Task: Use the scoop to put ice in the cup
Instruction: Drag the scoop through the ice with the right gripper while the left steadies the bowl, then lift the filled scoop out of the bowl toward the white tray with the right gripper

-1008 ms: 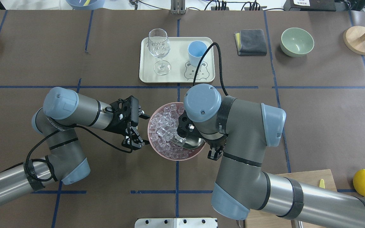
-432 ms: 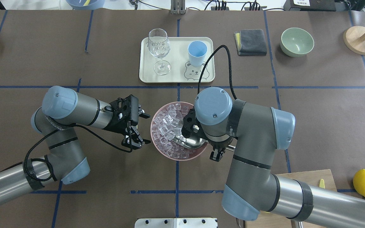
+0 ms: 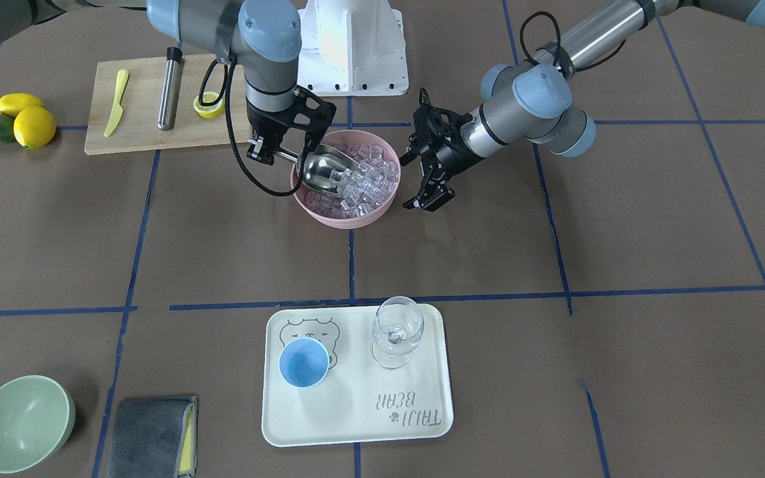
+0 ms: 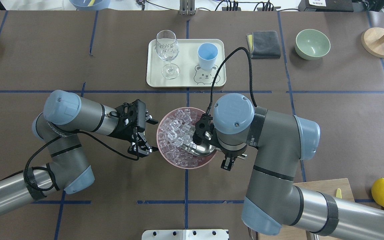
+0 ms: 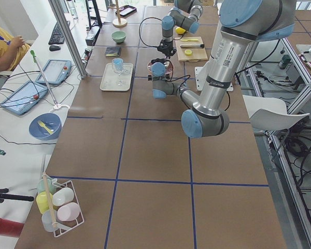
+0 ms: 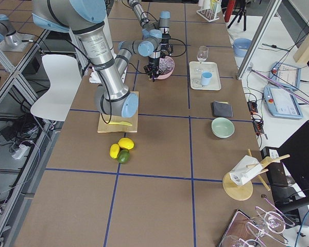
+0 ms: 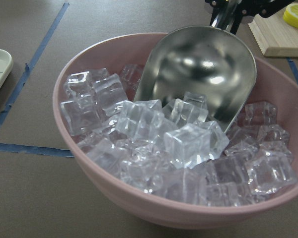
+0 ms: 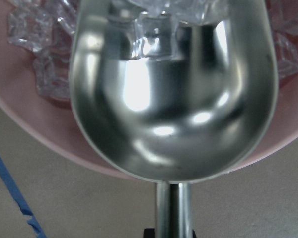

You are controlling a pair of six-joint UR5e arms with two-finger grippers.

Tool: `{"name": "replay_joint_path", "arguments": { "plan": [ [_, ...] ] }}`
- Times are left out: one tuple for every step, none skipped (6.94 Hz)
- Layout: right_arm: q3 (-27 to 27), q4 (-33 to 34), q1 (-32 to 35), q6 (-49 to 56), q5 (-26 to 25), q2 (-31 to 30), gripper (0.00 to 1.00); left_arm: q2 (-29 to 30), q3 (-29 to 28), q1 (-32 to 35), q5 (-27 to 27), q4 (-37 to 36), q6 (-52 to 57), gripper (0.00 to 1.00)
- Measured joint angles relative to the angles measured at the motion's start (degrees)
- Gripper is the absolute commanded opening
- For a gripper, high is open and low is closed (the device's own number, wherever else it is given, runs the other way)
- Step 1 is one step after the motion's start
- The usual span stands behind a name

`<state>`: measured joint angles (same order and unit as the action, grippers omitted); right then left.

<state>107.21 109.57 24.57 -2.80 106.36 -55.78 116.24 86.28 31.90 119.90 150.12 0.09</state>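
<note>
Front-facing view showed the right gripper (image 3: 267,151) clamped on the scoop (image 3: 321,171) handle, trough dug into ice (image 3: 368,178) in the bowl (image 3: 349,220). Beside it the left gripper (image 3: 430,199) hung open; the cup (image 3: 303,361) stood on the tray (image 3: 416,411)

Bright, even overhead light; glare streaks the softly blurred scoop (image 8: 174,99).

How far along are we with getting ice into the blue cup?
Done: the right hand grips the shiny steel scoop by its handle. In hand: its mouth is pushed into the clear ice cubes in the pink bowl, few at its lip. Left: lift, carry and tip; the light-blue cup on the cream tray looks empty.
</note>
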Motion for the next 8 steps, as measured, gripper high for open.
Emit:
{"name": "replay_joint_path", "arguments": {
  "plan": [
    [0.7,-3.0,-0.2,-1.5,0.0,-1.5,0.00,0.0,0.2,0.1,0.2,0.0,0.0,1.00],
    [1.0,-7.8,-0.8,-3.3,0.0,-3.9,0.00,0.0,0.4,0.3,0.6,0.0,-0.1,1.00],
    [1.1,-11.2,-1.1,-4.4,0.1,-5.3,0.00,-0.1,0.5,0.4,0.9,0.0,0.0,1.00],
    [1.5,-12.8,-1.2,-4.9,0.1,-5.9,0.00,-0.1,0.5,0.4,1.1,0.0,0.0,1.00],
    [2.2,-13.4,-1.2,-5.2,0.1,-6.2,0.00,-0.1,0.5,0.5,1.1,0.0,0.0,1.00],
    [3.0,-13.6,-1.1,-5.5,0.2,-6.3,0.00,-0.2,0.5,0.5,1.1,0.0,-0.1,1.00],
    [3.5,-13.7,-1.0,-5.6,0.2,-6.4,0.00,-0.2,0.6,0.6,1.1,0.0,0.0,1.00],
    [4.3,-13.7,-1.0,-5.8,0.2,-6.7,0.00,-0.2,0.6,0.7,1.2,0.0,0.0,1.00]
  ]
}}
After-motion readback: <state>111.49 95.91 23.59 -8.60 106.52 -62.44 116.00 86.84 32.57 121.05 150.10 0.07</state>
